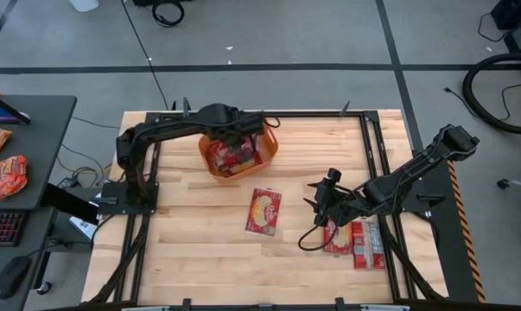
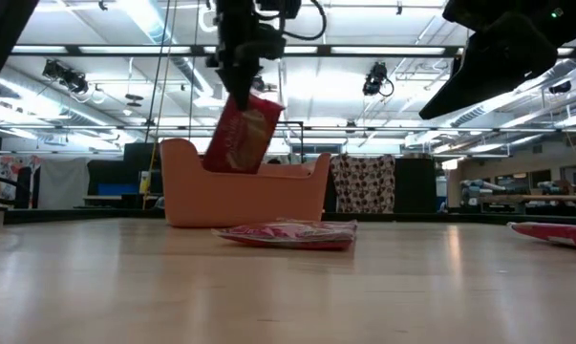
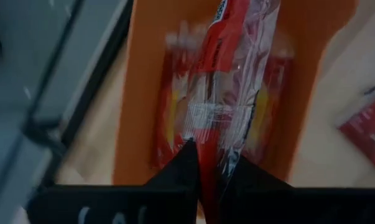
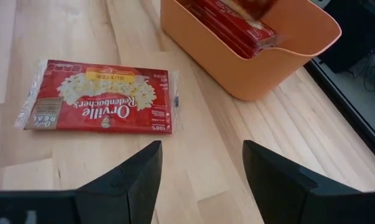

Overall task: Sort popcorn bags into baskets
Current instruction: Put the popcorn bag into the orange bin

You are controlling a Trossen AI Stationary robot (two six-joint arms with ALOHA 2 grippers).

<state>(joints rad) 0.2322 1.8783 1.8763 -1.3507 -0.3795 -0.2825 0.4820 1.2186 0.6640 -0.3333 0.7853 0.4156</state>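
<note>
The orange basket [image 1: 264, 149] stands at the table's far middle with red popcorn bags [image 1: 234, 157] inside. My left gripper [image 1: 232, 136] is above the basket, shut on a red popcorn bag [image 2: 242, 136] that hangs into it. One bag [image 1: 263, 211] lies flat on the table's middle, also in the right wrist view [image 4: 100, 96]. More bags [image 1: 357, 242] lie at the near right. My right gripper [image 1: 322, 204] is open and empty, between the middle bag and the right-hand bags. My left gripper pinches the bag's upper end [image 3: 211, 163] between its two fingers, from above, pointing down. The bag hangs tilted below the fingers, its lower end [image 2: 228, 164] inside the basket, above the bags lying there.
A side desk [image 1: 27, 164] at the left holds snack packets and a keyboard. Black frame rails [image 1: 377, 164] run along the table's sides. Bare wood lies at the near left.
</note>
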